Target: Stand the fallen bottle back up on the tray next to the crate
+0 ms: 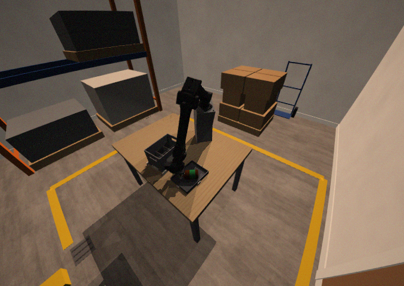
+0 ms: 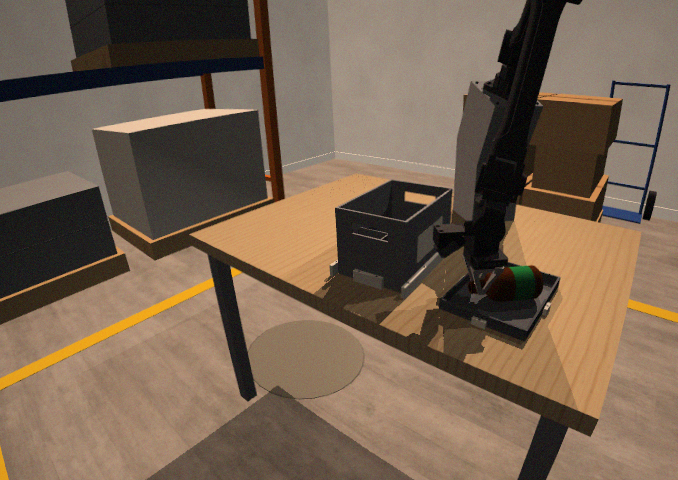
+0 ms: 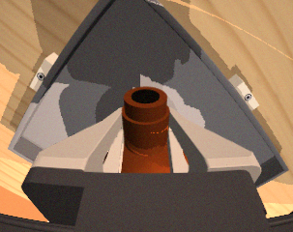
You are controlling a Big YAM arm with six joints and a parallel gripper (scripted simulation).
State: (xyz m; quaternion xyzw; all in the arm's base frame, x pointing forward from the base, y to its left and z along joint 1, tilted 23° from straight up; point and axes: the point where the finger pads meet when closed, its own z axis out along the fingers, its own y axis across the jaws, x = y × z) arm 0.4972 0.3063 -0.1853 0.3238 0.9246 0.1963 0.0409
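Note:
A brown bottle with a green band (image 1: 192,174) (image 2: 523,283) (image 3: 146,157) lies on its side over the dark tray (image 1: 188,186) (image 2: 495,316) (image 3: 122,43), its neck toward the crate side. Its open mouth faces up the picture in the wrist view. My gripper (image 1: 182,174) (image 2: 478,287) (image 3: 145,115) is shut on the bottle's neck, one pale finger on each side. The bottle's body is hidden behind the gripper in the wrist view. I cannot tell whether the body touches the tray floor. The dark crate (image 1: 152,159) (image 2: 368,254) stands upright beside the tray.
The wooden table (image 1: 223,151) (image 2: 272,237) carries both containers. Its front edge is close to the tray and crate. Small pale blocks (image 2: 478,322) (image 3: 245,92) sit at the tray's sides. The grey arm pedestal (image 1: 203,126) stands behind the crate and tray.

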